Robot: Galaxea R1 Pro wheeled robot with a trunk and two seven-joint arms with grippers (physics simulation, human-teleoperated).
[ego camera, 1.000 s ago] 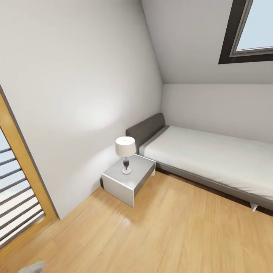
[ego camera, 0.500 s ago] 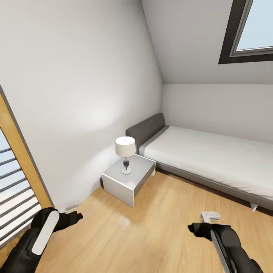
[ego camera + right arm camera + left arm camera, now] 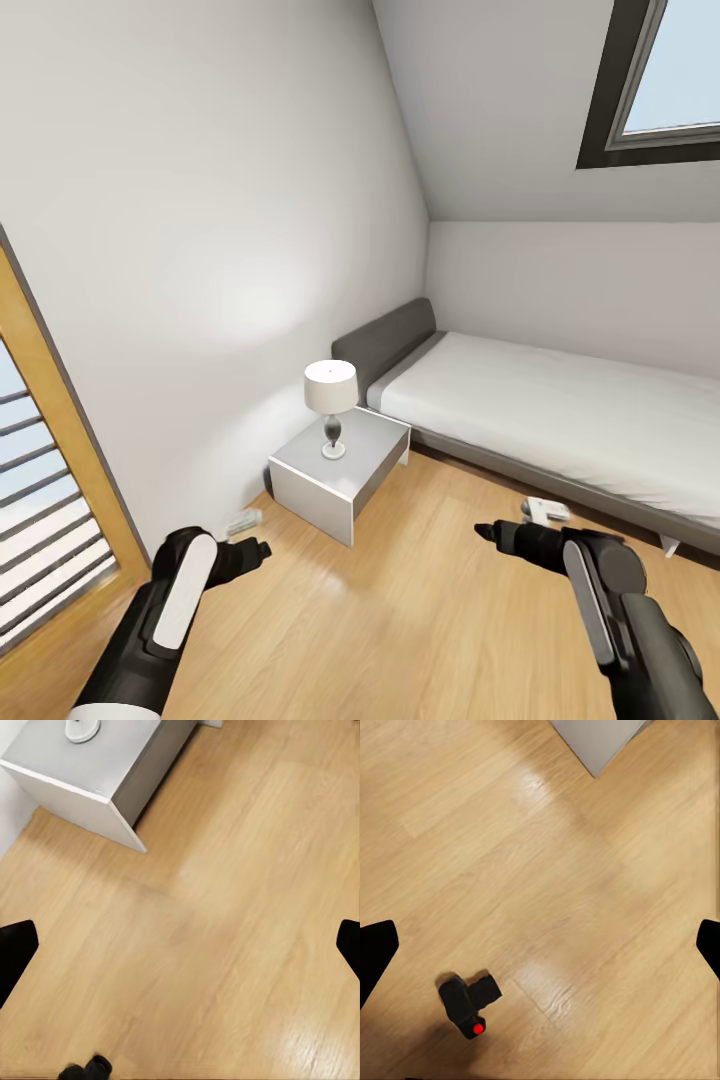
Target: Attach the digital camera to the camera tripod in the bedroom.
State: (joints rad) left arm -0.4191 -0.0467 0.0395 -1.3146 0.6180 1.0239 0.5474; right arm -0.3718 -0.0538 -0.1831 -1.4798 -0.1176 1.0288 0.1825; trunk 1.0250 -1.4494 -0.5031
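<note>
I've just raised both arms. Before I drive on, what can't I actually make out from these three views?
- Digital camera: lying on the wood floor in the left wrist view; its lens side is too small to read. In the right wrist view it is cut off by the frame edge.
- Left pincer and right pincer: head view too small to judge; wrist views show fingertips far apart.
- Bed: far end cut off by the head view's edge.

Bedroom: light wood plank floor (image 3: 400,600), pale grey walls (image 3: 200,200), sloped ceiling w/ dark-framed skylight (image 3: 650,90). Grey bed (image 3: 560,420), white mattress, in corner; white nightstand (image 3: 340,470) w/ table lamp (image 3: 331,395) beside headboard. Wood-framed slatted door (image 3: 45,480).
</note>
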